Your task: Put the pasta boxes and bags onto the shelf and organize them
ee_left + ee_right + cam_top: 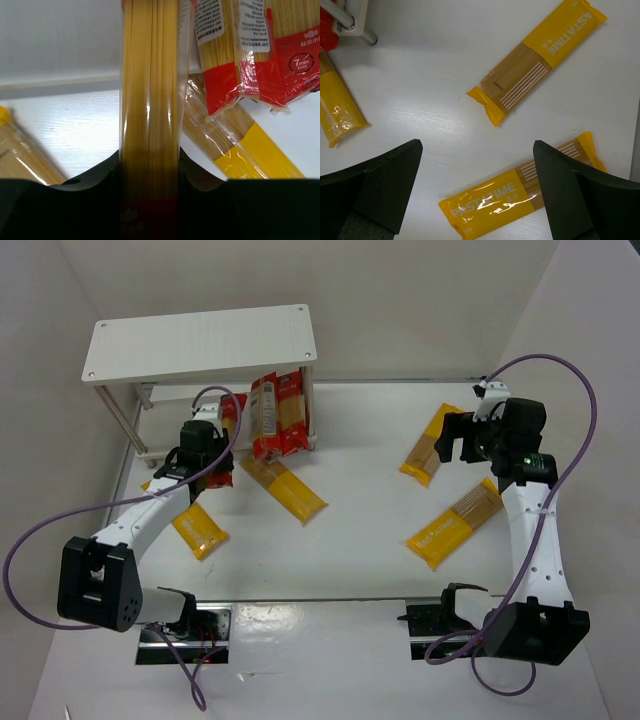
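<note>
**Left arm holds a spaghetti pack at the shelf; right arm hovers over the yellow ones**

In the overhead view the left gripper (212,452) has its jaws closed on the held pack (231,415), a red one with a clear window. It sits just below the white shelf (200,345) at upper left. Two red packs (278,415) lean at the shelf's right end. Four yellow packs lie flat on the tabletop (360,440), two at lower left (283,488) and two at right (455,523). The right gripper (447,440) hangs above the right pair with its jaws spread wide and empty. The step in hand looks like delivery of the gripped pack. The next move probably calls for sliding it in beside the leaning red ones without toppling them.
</note>
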### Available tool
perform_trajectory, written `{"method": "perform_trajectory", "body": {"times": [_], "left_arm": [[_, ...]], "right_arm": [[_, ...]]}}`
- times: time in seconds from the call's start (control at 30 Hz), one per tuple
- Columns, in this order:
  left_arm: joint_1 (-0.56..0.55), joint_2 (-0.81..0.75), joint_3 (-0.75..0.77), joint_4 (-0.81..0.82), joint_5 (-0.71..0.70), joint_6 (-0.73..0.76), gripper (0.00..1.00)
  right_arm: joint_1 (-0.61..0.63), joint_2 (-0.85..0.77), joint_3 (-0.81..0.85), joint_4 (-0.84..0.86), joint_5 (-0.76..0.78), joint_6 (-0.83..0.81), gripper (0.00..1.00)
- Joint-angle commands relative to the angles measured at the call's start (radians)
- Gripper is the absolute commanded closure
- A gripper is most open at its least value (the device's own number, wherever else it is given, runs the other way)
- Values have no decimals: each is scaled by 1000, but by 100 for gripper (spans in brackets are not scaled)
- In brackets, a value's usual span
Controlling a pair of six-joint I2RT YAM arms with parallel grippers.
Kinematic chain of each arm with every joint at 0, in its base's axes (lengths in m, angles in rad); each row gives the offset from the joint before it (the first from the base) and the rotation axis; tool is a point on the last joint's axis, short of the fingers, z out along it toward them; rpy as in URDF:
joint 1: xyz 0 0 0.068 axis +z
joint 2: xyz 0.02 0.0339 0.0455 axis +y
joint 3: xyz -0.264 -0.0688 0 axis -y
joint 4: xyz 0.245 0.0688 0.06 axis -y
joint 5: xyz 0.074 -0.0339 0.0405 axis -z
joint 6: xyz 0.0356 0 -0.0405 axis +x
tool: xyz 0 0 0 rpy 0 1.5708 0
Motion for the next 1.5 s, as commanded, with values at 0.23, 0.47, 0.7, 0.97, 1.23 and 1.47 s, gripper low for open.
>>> {"method": "perform_trajectory", "body": {"times": [0.23, 0.47, 0.7, 0.97, 1.23, 1.47], "left_arm": [[42, 50, -15, 335, 149, -75, 100], [118, 155, 5, 452, 321, -163, 100], [203, 229, 45, 556, 458, -239, 100], [246, 317, 115, 599, 523, -348, 100], [246, 372, 155, 622, 545, -427, 100], [246, 422, 177, 645, 524, -445, 100]], "right_arm": [[-35, -38, -34, 0, -38, -9, 0], [-56, -47, -34, 0, -48, -18, 0], [-79, -67, -63, 0, -67, -27, 0], [-133, -58, -63, 0, -136, -37, 0], [-156, -58, -72, 9, -166, -46, 0], [-176, -58, -72, 9, -202, -46, 0]]}}
